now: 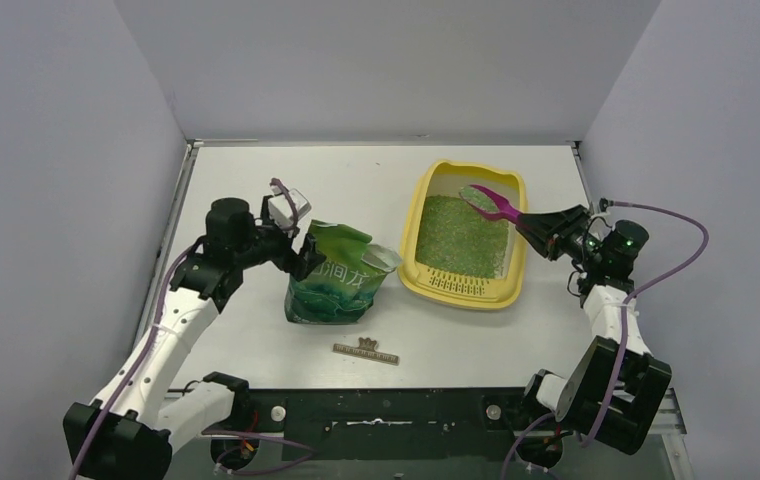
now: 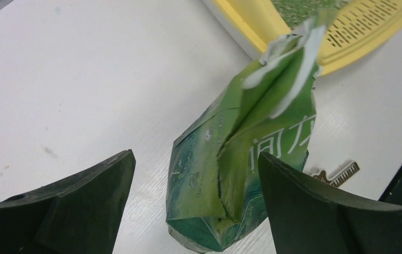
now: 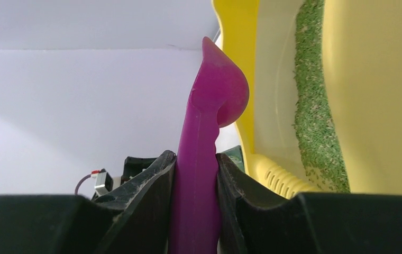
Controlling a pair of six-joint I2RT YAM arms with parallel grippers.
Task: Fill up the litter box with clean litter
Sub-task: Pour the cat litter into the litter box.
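1. The left gripper [image 2: 196, 161] hangs with its jaws spread around the standing green bag [image 1: 331, 285], seemingly not touching it.
2. The right gripper [image 1: 531, 225] pinches a magenta scoop [image 1: 491, 203] over the yellow litter box [image 1: 411, 240].
3. Green litter [image 1: 461, 235] covers its floor, right of the bag.

One litter box [image 1: 410, 248], one green bag [image 1: 331, 288], one magenta scoop [image 1: 497, 207], one toothed strip [image 1: 366, 351], one left gripper [image 2: 196, 155], one right gripper [image 3: 194, 156].
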